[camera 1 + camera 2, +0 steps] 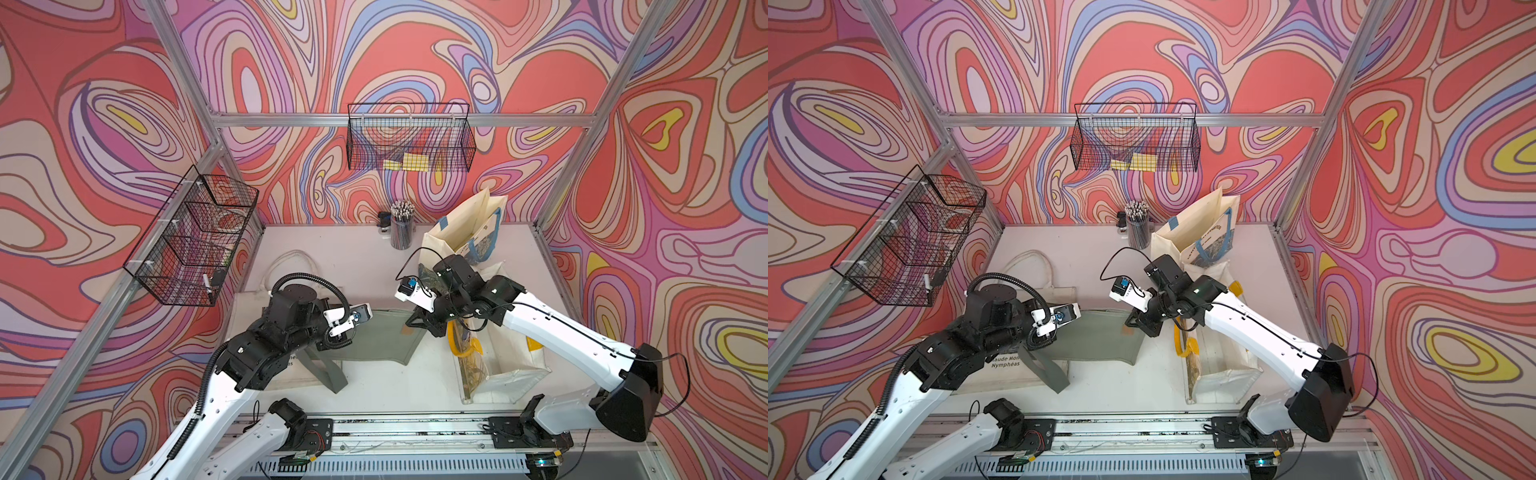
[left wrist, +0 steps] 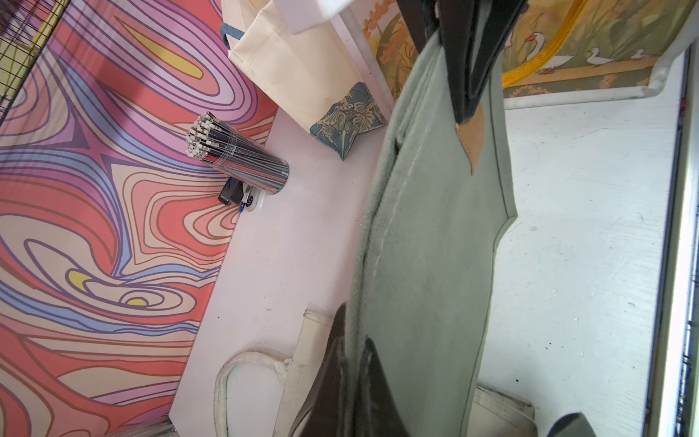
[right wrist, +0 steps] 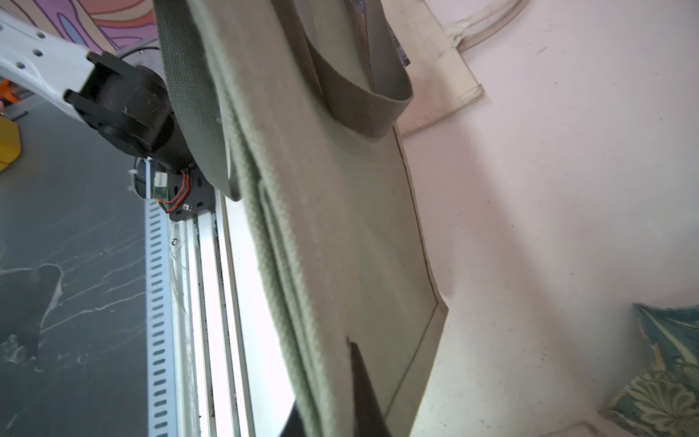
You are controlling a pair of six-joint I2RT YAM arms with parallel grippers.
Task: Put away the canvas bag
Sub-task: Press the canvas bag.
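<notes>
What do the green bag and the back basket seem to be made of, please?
The green bag looks like woven canvas, likely cotton, matte: coarse weave and stitched hems show. The back basket looks like thin wire, probably black-coated metal: an open grid.

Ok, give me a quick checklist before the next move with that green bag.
1. Left claw shut on the green bag: ok.
2. Right claw shut on its other end: ok.
3. Top edge stretched between them: ok.
4. Strap clear of the flat white bag: cannot tell, it hangs over it.
5. Bottom edge off the table: cannot tell.
</notes>
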